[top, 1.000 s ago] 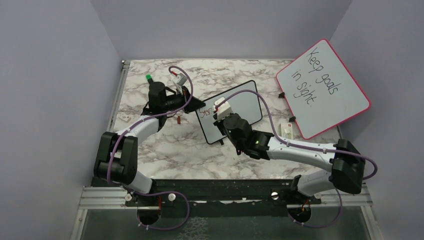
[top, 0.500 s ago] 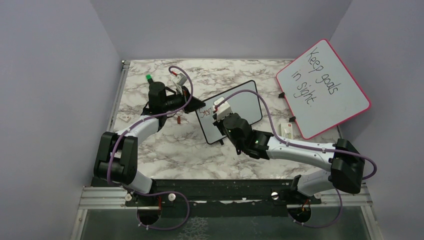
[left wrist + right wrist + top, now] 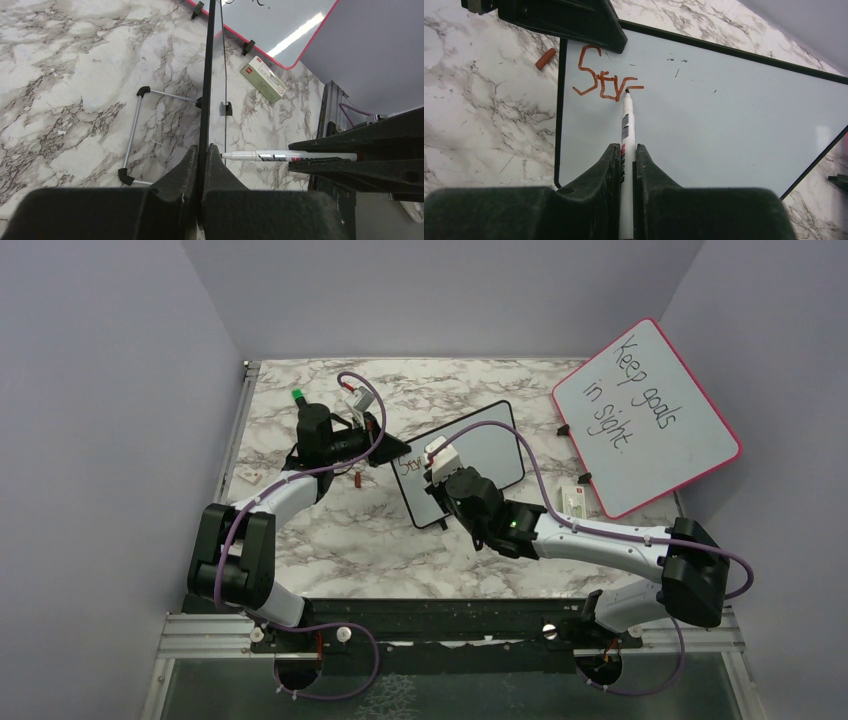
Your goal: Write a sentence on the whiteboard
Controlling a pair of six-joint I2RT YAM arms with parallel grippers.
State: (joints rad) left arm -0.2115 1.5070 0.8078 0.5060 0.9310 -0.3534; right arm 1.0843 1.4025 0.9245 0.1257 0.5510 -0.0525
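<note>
- Near the middle of the marble table, between the two arms, we find the whiteboard. Its black frame sits at an angle, well apart from the pink-framed board at the far right.
- Our left gripper is clamped tight on the whiteboard's far edge, close to the left corner. Its wrist view shows the frame edge-on, pinched between the jaws.
- We judge that this hold is there to steady the light board against the push of the pen.
- Our right gripper is closed narrowly around the barrel of the marker, which runs straight out between the fingers so that the tip leads.
- The marker's tip touches the white surface at the end of the "r".
- Of the sentence we see only the reddish-brown letters "Str", set in the board's far-left corner. This leaves room to the right for the rest of the line.
- The board is otherwise bare apart from a few dark specks, so we judge the task to be at an early stage.
- A small reddish marker cap lies on the table just beside the board's left edge, clear of the writing area.
- The next letter calls for a short shift to the right with light, even pressure.
- The risk, as we judge it, is the board pivoting in the left grip and smearing the strokes.
</note>
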